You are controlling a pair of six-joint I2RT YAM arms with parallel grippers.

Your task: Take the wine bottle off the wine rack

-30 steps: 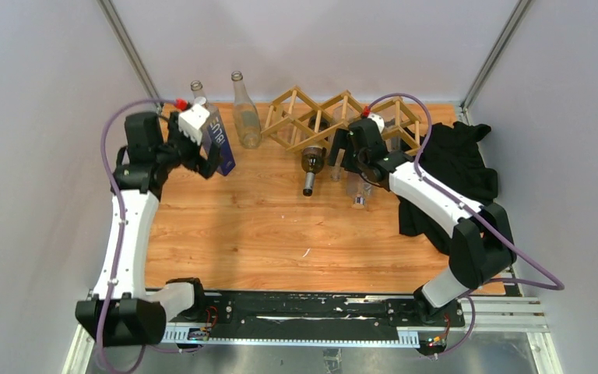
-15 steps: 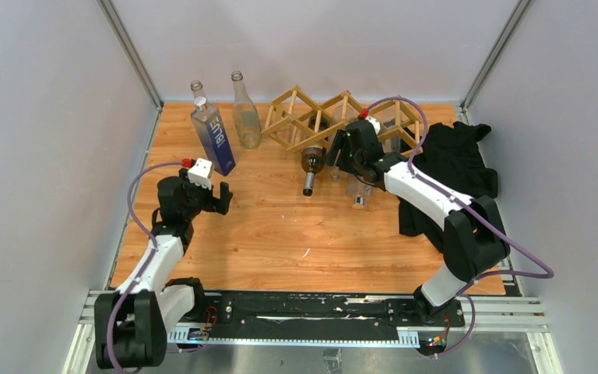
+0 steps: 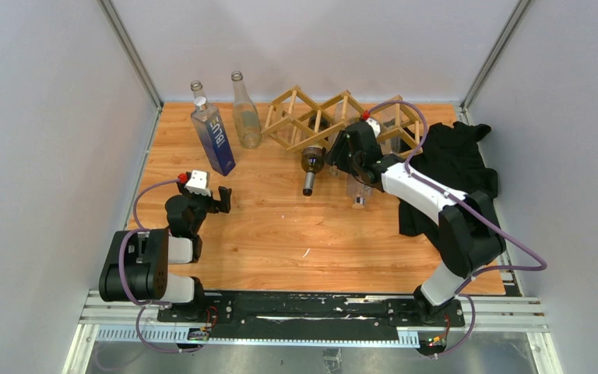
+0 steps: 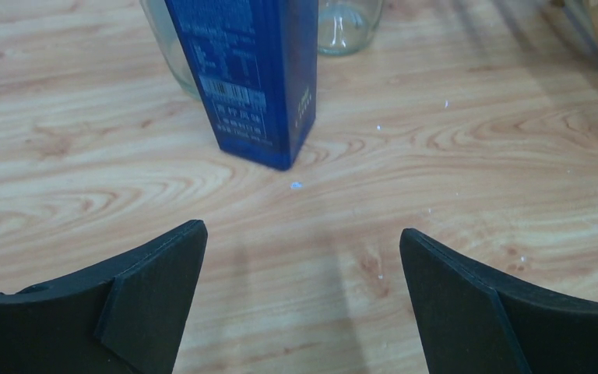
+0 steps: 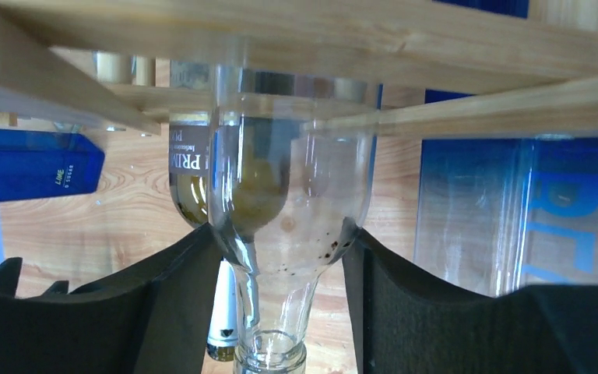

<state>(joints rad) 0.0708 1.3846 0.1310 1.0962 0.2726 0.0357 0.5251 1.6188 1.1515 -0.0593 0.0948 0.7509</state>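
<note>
Wine bottle (image 5: 292, 195): clear glass, looks empty, dark specks inside the shoulder, neck running toward the wrist camera. It lies in a cell of the rack (image 5: 374, 35), with pale slats crossing just above it. Right gripper (image 5: 282, 238): both black fingers (image 5: 179, 296) pressed on the bottle's shoulder, one each side, jaws closed on the glass.

Right wrist view only: dark bottle (image 5: 191, 183) close behind the wine bottle, pale label with the letters "PRI". A blue slab (image 5: 514, 210), translucent with big letters, sits at the right. It is probably another bottle, but I cannot tell.

Top view only: the rack (image 3: 311, 117) stands at the back middle of the table (image 3: 280, 234), three cells wide. The wine bottle (image 3: 357, 191) shows only its neck, poking out of the near side beside the dark bottle (image 3: 310, 165). Its body is hidden under the right arm. Black cloth (image 3: 455, 164) at the right edge. Blue bottle (image 3: 216, 144) upright, back left.

Left gripper (image 4: 302, 238): jaws wide, empty, low over bare wood. It points at the base of the blue bottle (image 4: 249, 78), well apart from the rack.
</note>
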